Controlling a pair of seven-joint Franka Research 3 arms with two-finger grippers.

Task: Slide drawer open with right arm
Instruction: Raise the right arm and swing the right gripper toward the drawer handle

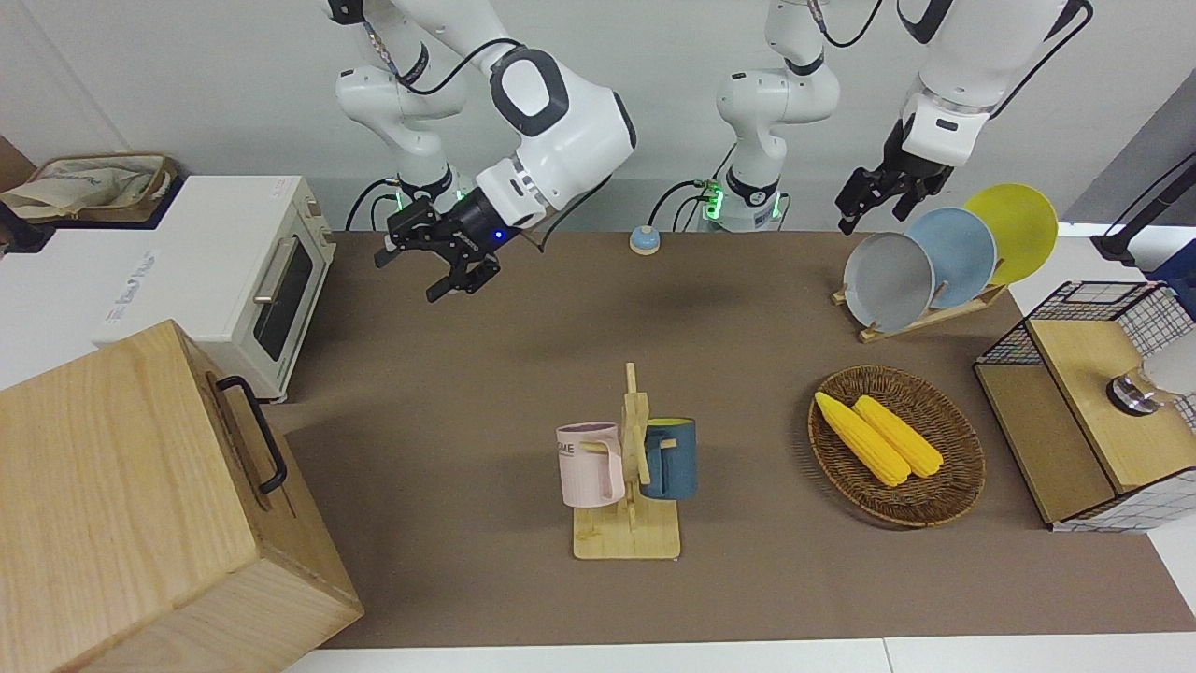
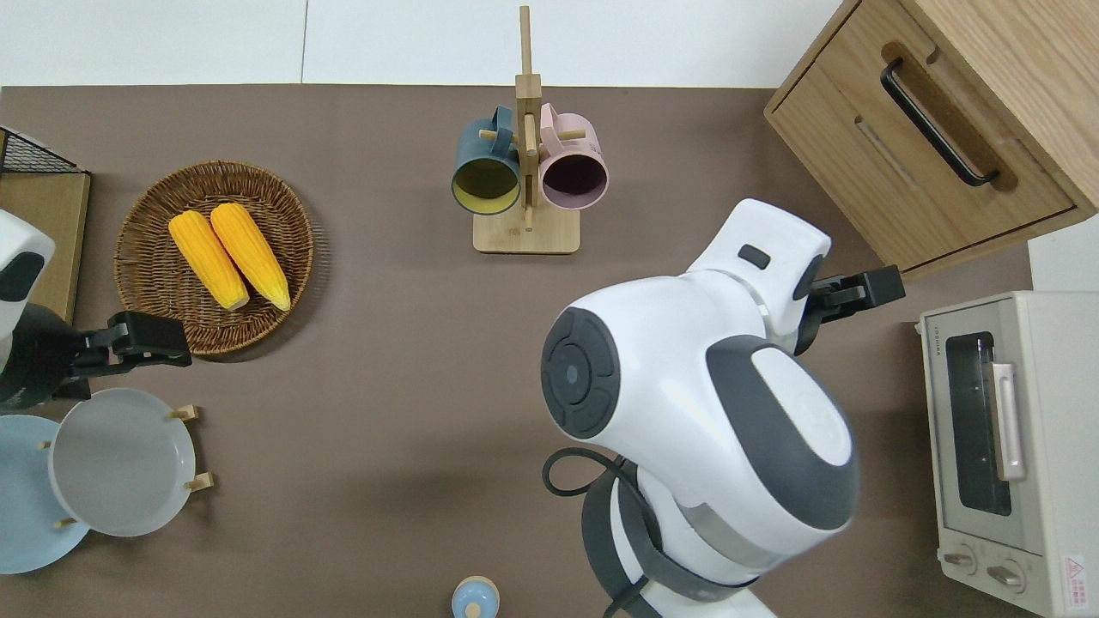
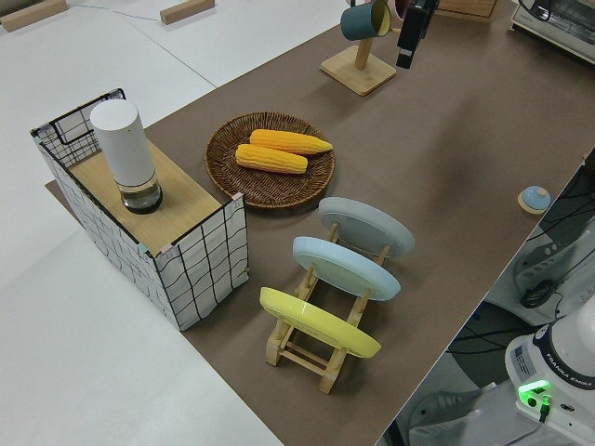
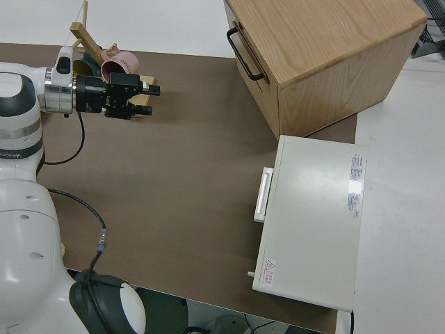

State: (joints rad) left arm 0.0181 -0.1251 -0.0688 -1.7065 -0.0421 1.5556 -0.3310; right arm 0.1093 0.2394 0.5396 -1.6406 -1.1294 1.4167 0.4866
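Wooden cabinet (image 2: pixel 987 51) sits at the right arm's end of the desk (image 2: pixel 386 386), farther from the robots than the toaster oven (image 2: pixel 1013 446). Its drawer (image 2: pixel 910 184) looks shut. You have the right end effector (image 1: pixel 447 266) up over bare desk, fingers spread, holding nothing. The black bar handle (image 2: pixel 936 124) lies diagonally, well apart from it, out toward the cabinet. Left arm parked.

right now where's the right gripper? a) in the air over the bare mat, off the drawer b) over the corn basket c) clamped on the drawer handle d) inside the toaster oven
a: the right gripper hangs over bare mat, with a clear gap to the drawer and its handle; its fingers are open and hold nothing.
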